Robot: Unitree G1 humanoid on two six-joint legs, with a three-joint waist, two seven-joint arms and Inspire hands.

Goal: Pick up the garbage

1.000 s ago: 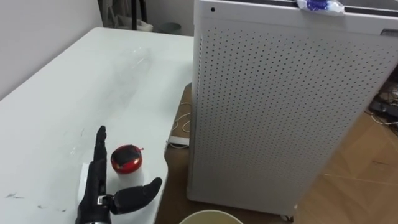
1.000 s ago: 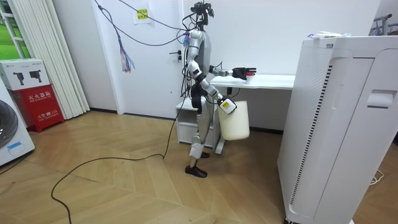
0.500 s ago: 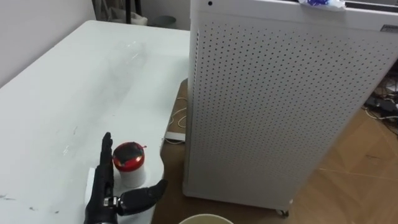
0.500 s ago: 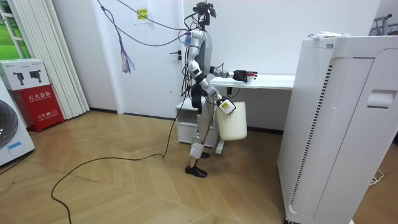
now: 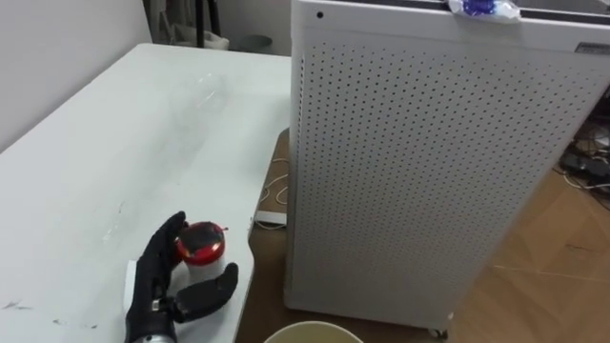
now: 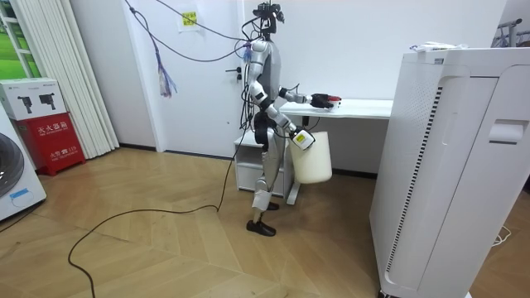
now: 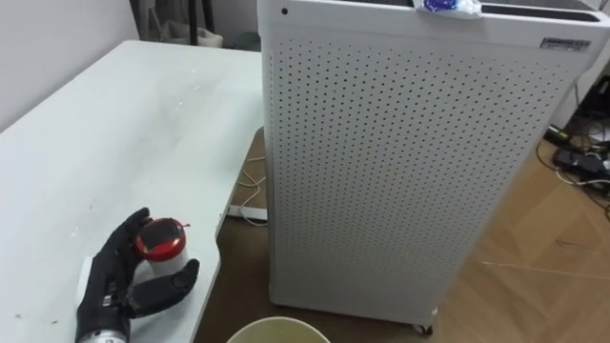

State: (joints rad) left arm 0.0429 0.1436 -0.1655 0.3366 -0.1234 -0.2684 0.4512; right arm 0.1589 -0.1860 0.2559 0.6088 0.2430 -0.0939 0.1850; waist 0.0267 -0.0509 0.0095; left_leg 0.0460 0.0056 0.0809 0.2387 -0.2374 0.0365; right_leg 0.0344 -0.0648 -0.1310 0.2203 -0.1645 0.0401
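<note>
Cupping red-lidded pot (image 5: 198, 246) in curled left hand (image 5: 152, 291) | standing upright at table (image 5: 114, 143) right edge, near front corner | probably light, stiff, smooth-sided: best gripped round white body below lid | right hand (image 6: 300, 141) at bucket (image 6: 313, 164), grip unclear

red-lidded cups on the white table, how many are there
1: a small white cup with a red lid at the front edge of the white table, the left hand curled round it.

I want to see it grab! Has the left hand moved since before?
Yes. The left hand has closed in on the red-lidded cup on the white table: its fingers, straight beside the cup before, now curl round it.
</note>
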